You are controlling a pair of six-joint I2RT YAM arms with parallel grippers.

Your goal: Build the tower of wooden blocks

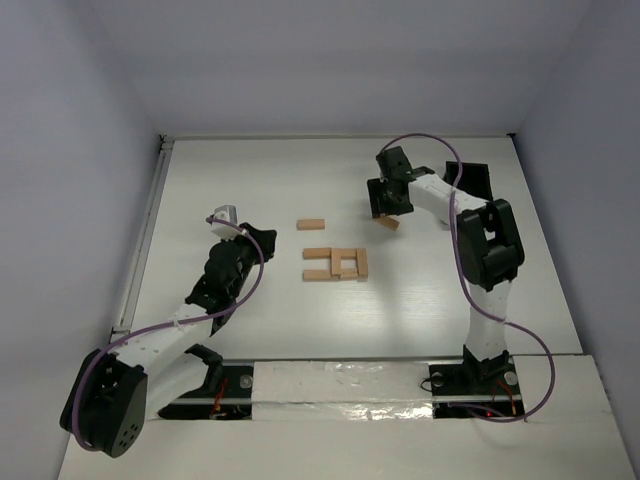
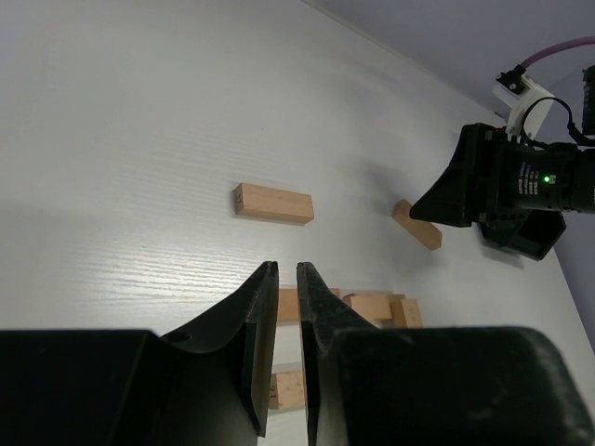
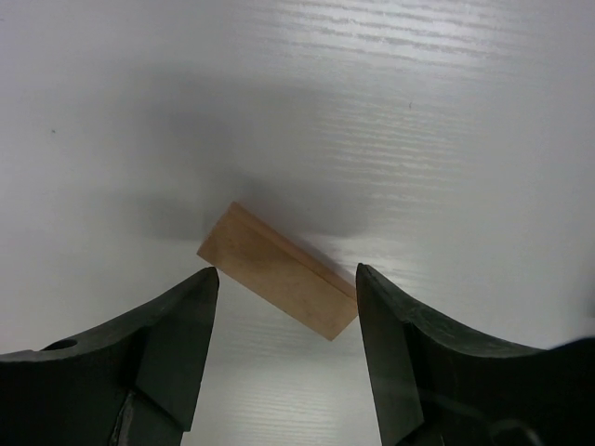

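The wood block tower (image 1: pixel 336 264) is a low flat cluster of light-tan blocks at the table's middle, partly hidden behind my left fingers in the left wrist view (image 2: pixel 374 305). One loose block (image 1: pixel 311 225) (image 2: pixel 272 203) lies beyond it. Another block (image 3: pixel 277 271) (image 1: pixel 389 222) (image 2: pixel 416 225) lies slantwise on the table between the tips of my right gripper (image 3: pixel 284 271) (image 1: pixel 389 208), whose jaws stand wide apart at its two ends. My left gripper (image 2: pixel 286 266) (image 1: pixel 264 238) hovers left of the cluster, its jaws nearly together with nothing between them.
White walls close the table at the back and both sides. A metal rail (image 1: pixel 148 225) runs along the left edge. A taped strip (image 1: pixel 340 385) crosses the near edge between the arm bases. Purple cables (image 1: pixel 462 270) loop beside the right arm.
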